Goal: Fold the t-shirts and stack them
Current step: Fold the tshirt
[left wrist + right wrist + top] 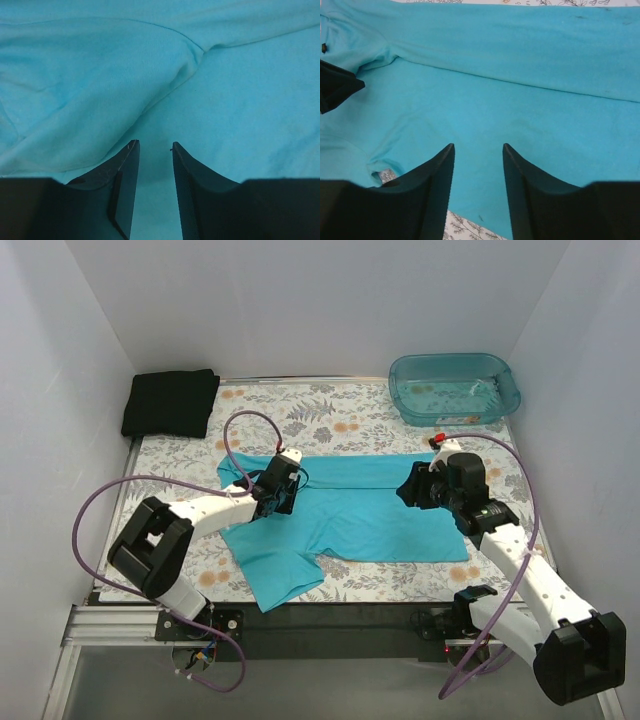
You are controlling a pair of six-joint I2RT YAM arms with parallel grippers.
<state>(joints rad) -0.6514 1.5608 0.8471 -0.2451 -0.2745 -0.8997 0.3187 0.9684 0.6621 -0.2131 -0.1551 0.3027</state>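
The turquoise t-shirt [350, 515] lies across the middle of the table, its far long edge folded over and one sleeve pointing to the near left. My left gripper [283, 492] is open, low over the shirt's left part; a sleeve seam and fold [192, 60] lie just ahead of its fingertips [131, 150]. My right gripper [412, 488] is open over the shirt's right part [520, 90], empty, with the shirt's body under its fingers [442, 160]. The black t-shirt [170, 402] lies folded at the far left corner.
A translucent teal plastic tub [455, 388] stands at the far right corner. The table has a floral cover [330, 420], also showing in the right wrist view [465, 227]. White walls close in the left, back and right sides. Purple cables loop off both arms.
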